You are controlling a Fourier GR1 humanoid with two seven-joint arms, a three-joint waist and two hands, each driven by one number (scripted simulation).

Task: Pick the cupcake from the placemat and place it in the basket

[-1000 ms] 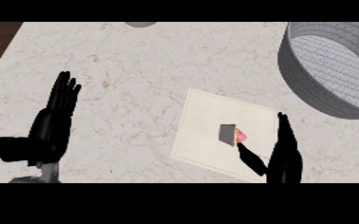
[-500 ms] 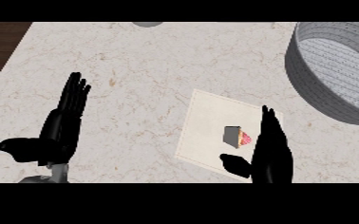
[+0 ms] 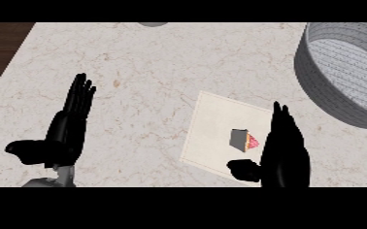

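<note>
Cupcake (image 3: 243, 139) lies tipped on the placemat (image 3: 215, 126), just left of my right hand (image 3: 285, 150), fingers straight, holding nothing; nearer than my left hand (image 3: 64, 128).

Pink-topped cupcake (image 3: 243, 139) lies tipped on the pale placemat (image 3: 215, 126); grey basket (image 3: 335, 73) well apart.

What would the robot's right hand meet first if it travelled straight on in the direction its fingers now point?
Probably nothing close: the right hand points up the view, past the cupcake on its left, over bare counter. The basket lies rightward of that line, though depth is unclear.
</note>
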